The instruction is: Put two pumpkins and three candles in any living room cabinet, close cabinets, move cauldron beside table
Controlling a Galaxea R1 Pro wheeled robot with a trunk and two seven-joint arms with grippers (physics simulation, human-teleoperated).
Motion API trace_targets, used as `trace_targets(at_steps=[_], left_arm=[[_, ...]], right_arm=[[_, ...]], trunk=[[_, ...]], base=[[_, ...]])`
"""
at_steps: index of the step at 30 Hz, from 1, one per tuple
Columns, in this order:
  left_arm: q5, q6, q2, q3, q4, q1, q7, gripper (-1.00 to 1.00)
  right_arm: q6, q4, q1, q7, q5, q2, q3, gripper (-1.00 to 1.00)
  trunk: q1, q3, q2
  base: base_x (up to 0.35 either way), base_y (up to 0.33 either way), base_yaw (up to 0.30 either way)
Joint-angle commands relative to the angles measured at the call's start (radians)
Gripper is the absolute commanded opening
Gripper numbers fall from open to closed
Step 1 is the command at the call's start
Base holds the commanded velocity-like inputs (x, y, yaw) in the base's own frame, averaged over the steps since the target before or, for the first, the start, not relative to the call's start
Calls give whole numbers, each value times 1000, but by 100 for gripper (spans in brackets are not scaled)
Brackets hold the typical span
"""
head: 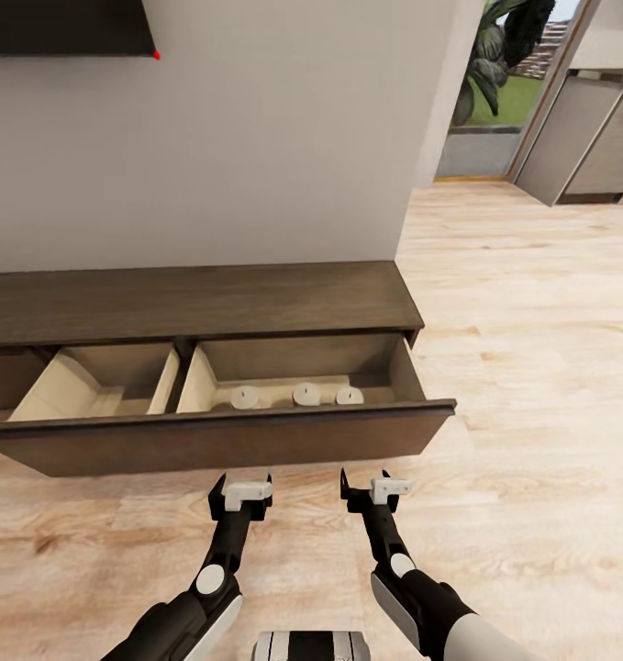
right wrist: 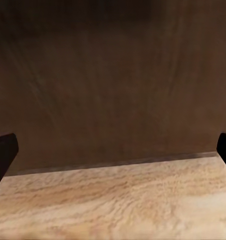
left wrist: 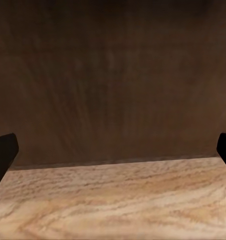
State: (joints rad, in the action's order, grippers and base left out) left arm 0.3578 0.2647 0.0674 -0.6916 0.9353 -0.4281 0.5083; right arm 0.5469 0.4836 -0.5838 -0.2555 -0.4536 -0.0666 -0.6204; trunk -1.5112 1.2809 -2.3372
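The dark-brown cabinet (head: 192,303) stands against the wall with its wide drawer front (head: 219,441) pulled out. Three white candles (head: 305,394) sit in a row in the drawer's right compartment; the left compartment (head: 100,381) holds nothing. My left gripper (head: 243,485) and right gripper (head: 373,484) hover low, just in front of the drawer front, both open and holding nothing. In the wrist views each faces the brown front (left wrist: 113,80) (right wrist: 113,80), with black fingertips (left wrist: 3,152) (right wrist: 3,150) wide apart. The pumpkins, the cauldron and the table are out of view.
Light wood floor (head: 531,367) stretches open to the right of the cabinet. A dark panel (head: 68,28) hangs on the wall above. Grey kitchen units (head: 586,138) and a doorway with plants (head: 499,64) lie at the far right.
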Motion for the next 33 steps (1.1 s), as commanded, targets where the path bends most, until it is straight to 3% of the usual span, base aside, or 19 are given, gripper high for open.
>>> trace_targets(at_steps=[1, 8, 19, 33], left_arm=[[10, 7, 1, -6, 0, -1, 6, 100], [10, 7, 3, -6, 1, -1, 7, 100], [11, 7, 4, -6, 0, -1, 7, 100], [11, 7, 3, -5, -1, -1, 7, 100]], right_arm=[[4, 0, -1, -8, -5, 1, -8, 100], [4, 0, -1, -8, -5, 1, -8, 100], [4, 0, -1, -8, -5, 1, -8, 100], [4, 0, -1, -8, -4, 1, -8, 100]], trunk=[[-4, 4, -8], [-31, 26, -57], [-31, 26, -57], [-31, 26, -57]], base=[[0, 0, 0], [0, 0, 0], [7, 0, 0], [258, 0, 0]])
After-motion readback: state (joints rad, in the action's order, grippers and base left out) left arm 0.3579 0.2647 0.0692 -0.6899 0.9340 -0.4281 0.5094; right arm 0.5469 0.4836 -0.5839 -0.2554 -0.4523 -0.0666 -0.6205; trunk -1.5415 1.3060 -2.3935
